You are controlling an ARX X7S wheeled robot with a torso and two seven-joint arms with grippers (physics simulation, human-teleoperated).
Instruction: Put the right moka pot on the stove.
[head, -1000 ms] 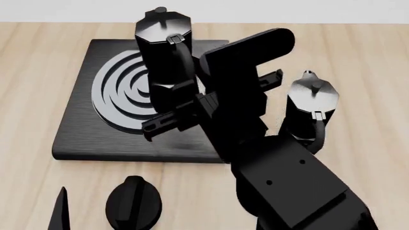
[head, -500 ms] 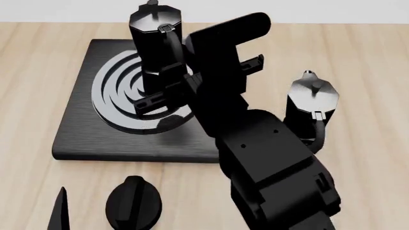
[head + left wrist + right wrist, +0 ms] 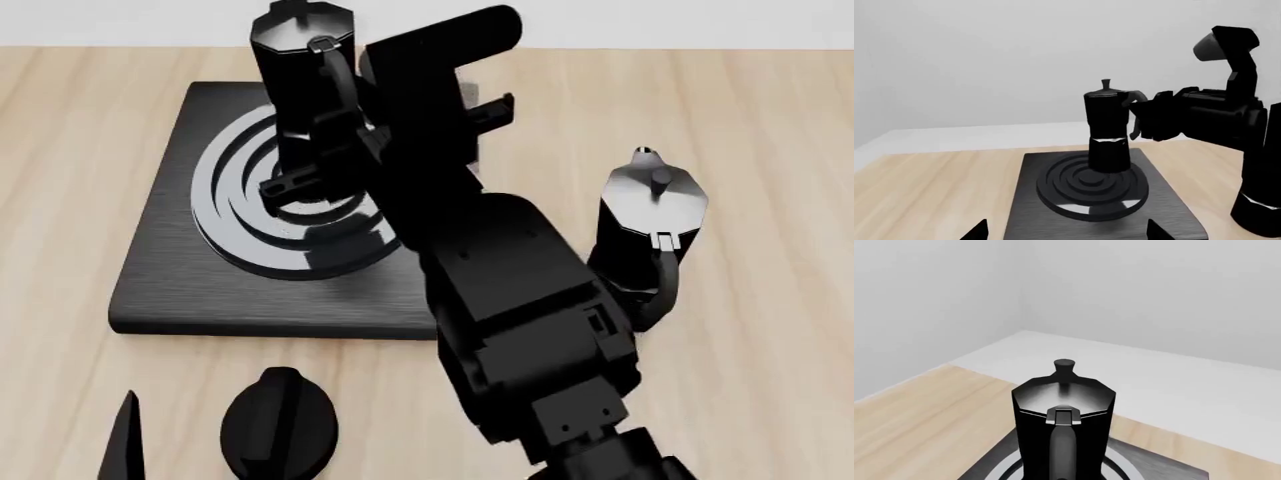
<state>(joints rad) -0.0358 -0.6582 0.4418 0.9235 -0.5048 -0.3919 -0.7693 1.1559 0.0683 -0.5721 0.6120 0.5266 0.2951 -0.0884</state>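
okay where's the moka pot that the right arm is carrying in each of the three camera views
Head view: the carried moka pot is at top left, over the burner, held by its handle in the right pincer.
Left wrist view: centre, above the burner rings.
Right wrist view: lower centre, handle toward the camera.
Shared landmark: the stove, under the pot in all three views.

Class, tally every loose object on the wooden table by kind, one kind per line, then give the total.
Moka pots: 2 (one over the burner, one on the table)
Stove: 1
Oval knob: 1
Total: 4
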